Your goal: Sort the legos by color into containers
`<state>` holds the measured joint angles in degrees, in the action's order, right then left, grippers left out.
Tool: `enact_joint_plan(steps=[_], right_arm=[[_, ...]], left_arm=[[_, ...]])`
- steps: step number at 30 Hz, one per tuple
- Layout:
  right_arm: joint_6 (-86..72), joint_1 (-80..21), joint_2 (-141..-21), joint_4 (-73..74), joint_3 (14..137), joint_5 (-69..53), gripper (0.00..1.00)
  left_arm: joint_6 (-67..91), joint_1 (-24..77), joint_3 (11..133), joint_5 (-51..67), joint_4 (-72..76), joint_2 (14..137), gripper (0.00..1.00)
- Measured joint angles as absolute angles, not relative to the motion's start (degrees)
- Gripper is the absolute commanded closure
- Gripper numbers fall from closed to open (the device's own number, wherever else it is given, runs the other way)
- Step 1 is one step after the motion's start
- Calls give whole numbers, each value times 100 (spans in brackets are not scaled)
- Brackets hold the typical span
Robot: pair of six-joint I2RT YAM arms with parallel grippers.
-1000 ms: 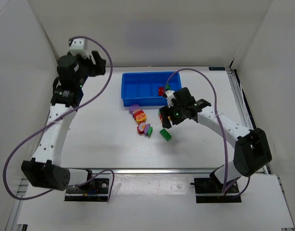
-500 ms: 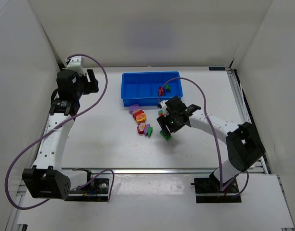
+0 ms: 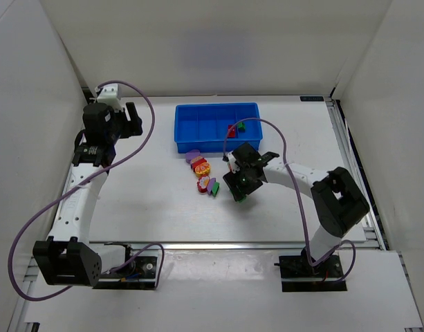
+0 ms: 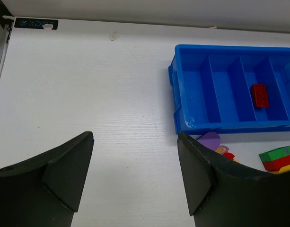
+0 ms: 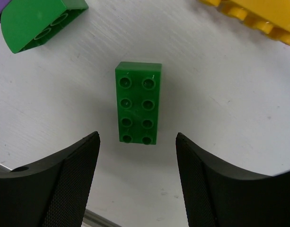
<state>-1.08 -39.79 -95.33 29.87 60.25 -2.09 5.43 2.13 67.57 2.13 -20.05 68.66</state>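
The step in hand is picking up a flat green brick (image 5: 138,102) that lies alone on the white table (image 5: 239,94), studs up, near and right of the loose pile. The right gripper (image 5: 136,156) hangs directly over it with its fingers (image 5: 69,179) spread wide, one on each long side and neither touching. Seen from above, only a sliver of the brick (image 3: 240,198) shows under the gripper (image 3: 243,181).

The next move looks like a straight descent and a close across the brick's narrow width. After that comes a carry to the far side of the table, where the blue tray (image 3: 216,106) sits. A small green brick (image 3: 241,126) already lies at the tray's right end, just right of a red brick (image 3: 231,130), so that end is the likely target.

A curved green brick (image 5: 36,21) and a yellow brick (image 5: 249,16) lie close by, so the descent should stay centred. The rest of the pile (image 3: 203,176) waits just left of the gripper.

The left gripper (image 4: 135,156) is parked far left, fingers apart and holding nothing.

A second ago the right gripper was farther away, close to the tray, and the green brick lay in plain view. It has since come toward the near side and down over the brick. The left arm has drawn back a little.
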Motion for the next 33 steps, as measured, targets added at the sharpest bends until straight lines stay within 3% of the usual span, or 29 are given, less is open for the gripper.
enact_joint_plan(steps=[16,25,29,33], right_arm=[[-104,-4056,-10016,2899,6333,-178,40],[14,-4062,-10097,2836,6335,-141,55],[80,-4062,-10108,2834,6337,-141,72],[154,-4062,-10106,2842,6377,-172,81]], left_arm=[[607,161,6545,242,-1918,6866,17],[607,161,6495,261,-1896,6866,17],[611,161,6484,298,-1883,6866,17],[633,161,6412,377,-1850,6866,17]])
